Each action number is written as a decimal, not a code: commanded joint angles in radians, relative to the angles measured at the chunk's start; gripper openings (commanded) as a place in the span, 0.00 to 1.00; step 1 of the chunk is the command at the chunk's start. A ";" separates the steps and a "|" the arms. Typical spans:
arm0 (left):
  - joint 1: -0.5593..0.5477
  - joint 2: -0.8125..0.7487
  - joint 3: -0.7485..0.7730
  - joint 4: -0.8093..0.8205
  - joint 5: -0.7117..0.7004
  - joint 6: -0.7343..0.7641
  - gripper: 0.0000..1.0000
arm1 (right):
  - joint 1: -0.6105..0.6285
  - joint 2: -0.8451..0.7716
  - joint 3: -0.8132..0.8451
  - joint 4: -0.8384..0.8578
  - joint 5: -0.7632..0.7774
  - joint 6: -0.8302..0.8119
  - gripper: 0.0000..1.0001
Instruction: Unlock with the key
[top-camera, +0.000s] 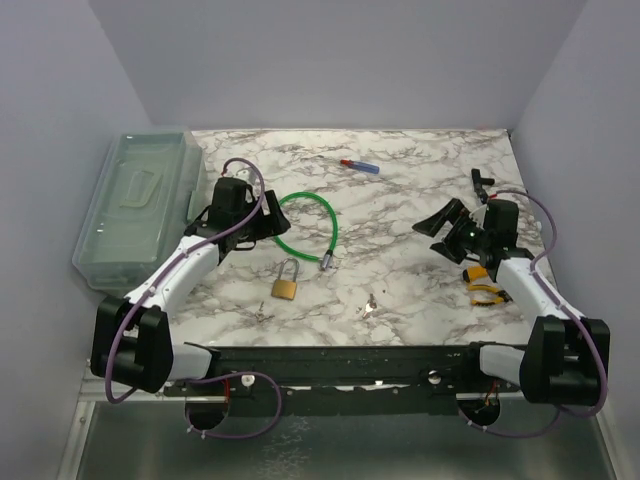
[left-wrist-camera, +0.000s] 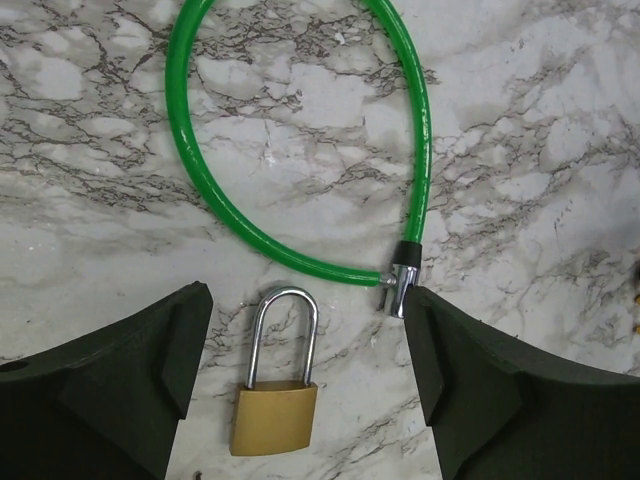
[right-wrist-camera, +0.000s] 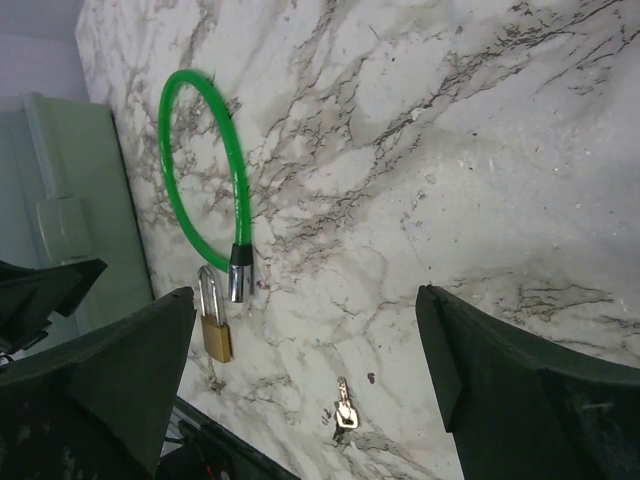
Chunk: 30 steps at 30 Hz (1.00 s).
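Brass-bodied and steel-shackled, the padlock (left-wrist-camera: 275, 415) is lying flat on the marble table (left-wrist-camera: 520, 150). In the left wrist view it is showing in the gap between the left pincer's (left-wrist-camera: 308, 300) two black fingers (left-wrist-camera: 150, 380) and touching neither. Both legs of its shackle are sitting down in the body, and the bow is pointing away from the wrist. That pincer is standing wide open and gripping nothing.

Just beyond its fingertips a green cable lock (left-wrist-camera: 200, 170) is curving out in a loop. The cable's metal end (left-wrist-camera: 403, 285) is showing right beside the tip of the finger on the right of that view. The two are not touching.

Off to the left pincer's right, nearer the arm bases, the key (top-camera: 371, 305) is lying on the marble, apart from the padlock.

The right pincer (top-camera: 440, 232) is likewise spread wide and carrying nothing. It is facing inward across the table, well apart from the key. In its own wrist view the key (right-wrist-camera: 344, 412) is lying ahead of it, between the lines of its fingers. The padlock and the cable's end are lying farther off.

Outside the left pincer, on its left, a clear plastic box (top-camera: 140, 205) is sitting at the table's edge.
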 joint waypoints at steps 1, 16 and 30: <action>-0.018 0.002 0.014 -0.012 -0.040 0.033 0.84 | 0.008 0.050 0.107 -0.090 0.010 0.003 1.00; -0.085 -0.200 -0.042 -0.075 -0.176 0.049 0.74 | 0.665 0.181 0.261 -0.546 0.671 0.208 0.97; -0.095 -0.276 -0.044 -0.072 -0.209 0.053 0.70 | 0.931 0.421 0.330 -0.663 0.794 0.386 0.81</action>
